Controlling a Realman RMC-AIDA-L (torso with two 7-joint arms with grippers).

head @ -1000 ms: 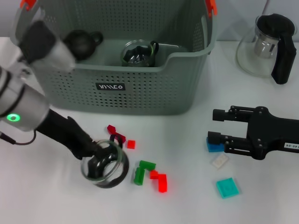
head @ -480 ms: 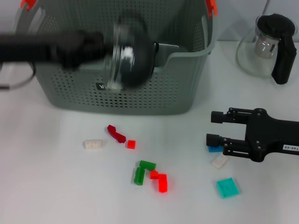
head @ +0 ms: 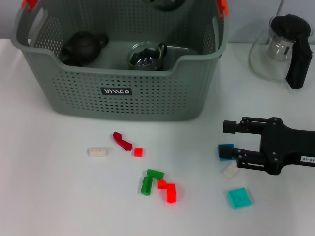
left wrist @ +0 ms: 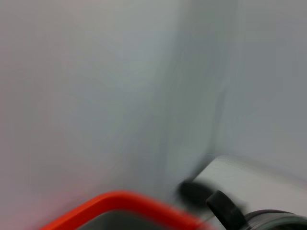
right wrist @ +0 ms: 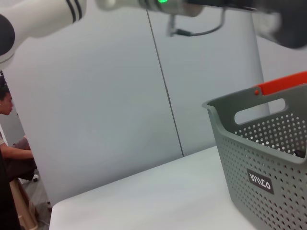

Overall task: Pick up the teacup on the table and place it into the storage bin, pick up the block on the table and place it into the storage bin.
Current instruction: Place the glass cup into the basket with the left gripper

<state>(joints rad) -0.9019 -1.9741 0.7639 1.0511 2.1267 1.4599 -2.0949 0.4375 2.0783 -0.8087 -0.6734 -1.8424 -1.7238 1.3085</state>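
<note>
The grey storage bin [head: 123, 91] stands at the back of the table, holding a black teapot [head: 82, 46] and a glass teacup [head: 145, 55]. A dark rounded shape [head: 167, 4] shows at the picture's top edge over the bin's far wall; it is the glass teacup that my left gripper holds, and the arm is cut off. That left arm [right wrist: 43, 17] crosses high above the bin [right wrist: 259, 158] in the right wrist view. My right gripper [head: 230, 142] is open over the table, with a blue block [head: 226, 151] at its lower fingertip.
Loose blocks lie in front of the bin: white [head: 97, 152], dark red [head: 122, 140], small red [head: 138, 152], two green [head: 155, 173], red [head: 168, 189], white [head: 230, 170] and teal [head: 239, 197]. A glass kettle [head: 283, 49] stands back right. A person [right wrist: 9, 139] sits beyond the table.
My left arm lifted a glass teacup off the table, swung it up over the bin and has almost left the head view. The right gripper drifted slightly, uncovering the blue block.
</note>
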